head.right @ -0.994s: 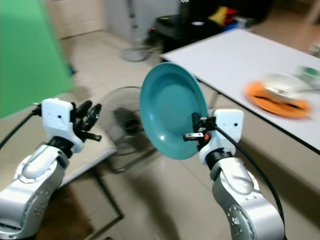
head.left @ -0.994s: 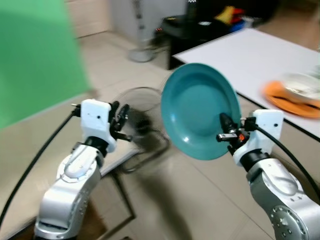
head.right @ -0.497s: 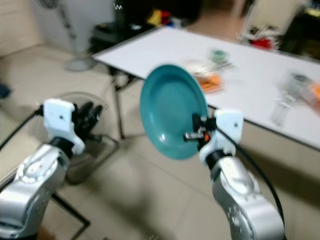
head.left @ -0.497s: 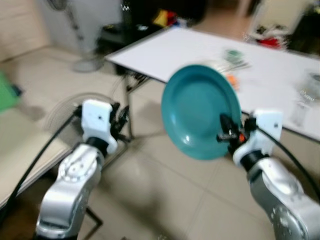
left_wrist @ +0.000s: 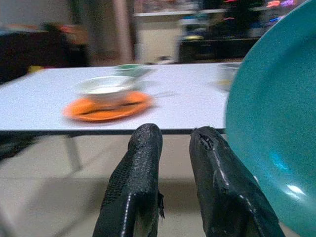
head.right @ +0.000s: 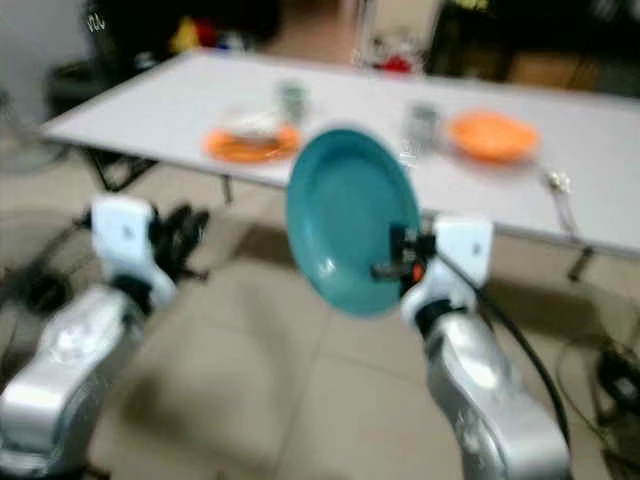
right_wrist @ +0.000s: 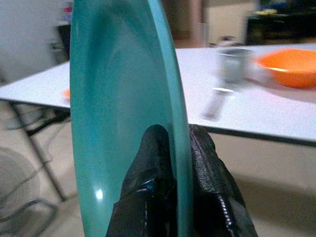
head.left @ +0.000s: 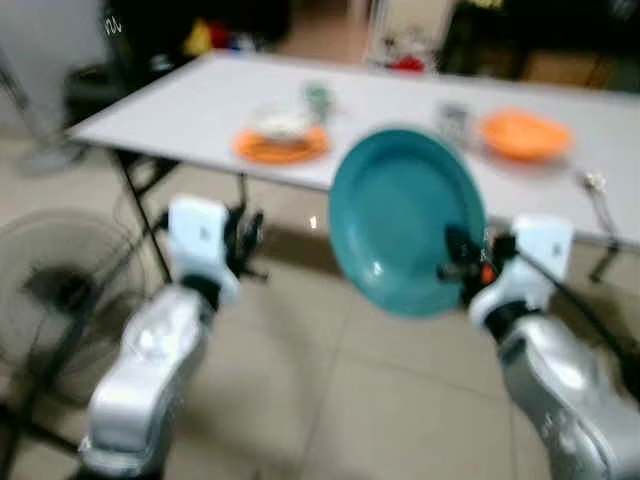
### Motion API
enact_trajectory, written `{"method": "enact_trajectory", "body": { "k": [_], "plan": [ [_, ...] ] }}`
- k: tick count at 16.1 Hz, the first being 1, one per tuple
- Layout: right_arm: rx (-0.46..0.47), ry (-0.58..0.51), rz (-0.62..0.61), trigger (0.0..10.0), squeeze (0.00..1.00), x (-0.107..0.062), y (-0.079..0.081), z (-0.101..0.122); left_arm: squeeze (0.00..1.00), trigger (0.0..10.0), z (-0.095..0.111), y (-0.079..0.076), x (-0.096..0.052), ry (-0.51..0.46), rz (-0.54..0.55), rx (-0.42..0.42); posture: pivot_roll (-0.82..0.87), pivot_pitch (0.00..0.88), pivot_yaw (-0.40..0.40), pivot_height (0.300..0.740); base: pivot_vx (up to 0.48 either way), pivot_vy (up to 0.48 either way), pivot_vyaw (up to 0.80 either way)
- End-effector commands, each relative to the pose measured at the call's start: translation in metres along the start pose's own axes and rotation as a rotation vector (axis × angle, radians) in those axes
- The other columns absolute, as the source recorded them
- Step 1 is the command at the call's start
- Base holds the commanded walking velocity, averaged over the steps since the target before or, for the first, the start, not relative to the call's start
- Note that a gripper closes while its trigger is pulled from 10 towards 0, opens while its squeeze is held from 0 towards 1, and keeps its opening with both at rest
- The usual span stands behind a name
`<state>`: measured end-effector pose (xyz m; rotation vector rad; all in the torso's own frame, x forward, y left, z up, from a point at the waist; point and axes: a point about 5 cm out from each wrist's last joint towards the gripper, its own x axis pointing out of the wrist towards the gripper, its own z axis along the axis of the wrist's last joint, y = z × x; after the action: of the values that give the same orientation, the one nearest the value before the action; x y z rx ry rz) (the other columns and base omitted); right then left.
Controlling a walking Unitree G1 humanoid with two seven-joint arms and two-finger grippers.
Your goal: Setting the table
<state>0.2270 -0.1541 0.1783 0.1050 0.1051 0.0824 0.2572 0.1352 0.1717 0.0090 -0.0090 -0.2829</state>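
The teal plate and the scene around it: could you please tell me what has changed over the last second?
The camera has swung round as the robot turns: the green panel has left the frame, the floor fan has slid to the left edge, and the white table now stretches across the view. The right claw stays shut on the upright teal plate; the left claw stays raised, holding nothing.

head eyes downward, wrist views close, sharing white table (head.left: 200, 110)
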Motion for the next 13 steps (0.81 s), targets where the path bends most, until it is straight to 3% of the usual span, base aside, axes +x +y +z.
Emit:
{"method": "enact_trajectory", "body": {
  "k": [1, 3, 5, 8, 13],
  "plan": [
    [0.018, -0.019, -0.007, 10.0, 0.00, -0.001, -0.001, 0.006, 0.00, 10.0, 0.005, 0.005, -0.001, -0.015, 0.018, 0.009, 0.08, 0.000, 0.059, 0.740, 0.000, 0.000, 0.00],
    [0.050, 0.023, -0.029, 10.0, 0.00, 0.000, -0.004, 0.001, 0.00, 10.0, 0.002, 0.003, 0.001, -0.004, -0.001, 0.011, 0.08, 0.000, 0.062, 0.740, 0.000, 0.000, 0.00],
    [0.020, 0.049, -0.027, 10.0, 0.00, 0.000, -0.008, -0.001, 0.00, 10.0, 0.003, 0.001, 0.001, -0.015, -0.020, -0.002, 0.07, 0.000, 0.064, 0.740, 0.000, 0.000, 0.00],
    [0.061, 0.033, -0.017, 10.0, 0.00, 0.000, -0.006, 0.001, 0.00, 10.0, 0.003, -0.002, 0.000, -0.018, -0.050, -0.002, 0.07, 0.000, 0.063, 0.740, 0.285, 0.000, 0.00],
    [0.186, 0.024, -0.025, 10.0, 0.00, 0.000, -0.009, 0.002, 0.00, 10.0, 0.000, -0.005, -0.004, -0.008, -0.085, -0.002, 0.07, 0.000, 0.064, 0.740, 0.305, 0.000, -0.80]
  ]
}}
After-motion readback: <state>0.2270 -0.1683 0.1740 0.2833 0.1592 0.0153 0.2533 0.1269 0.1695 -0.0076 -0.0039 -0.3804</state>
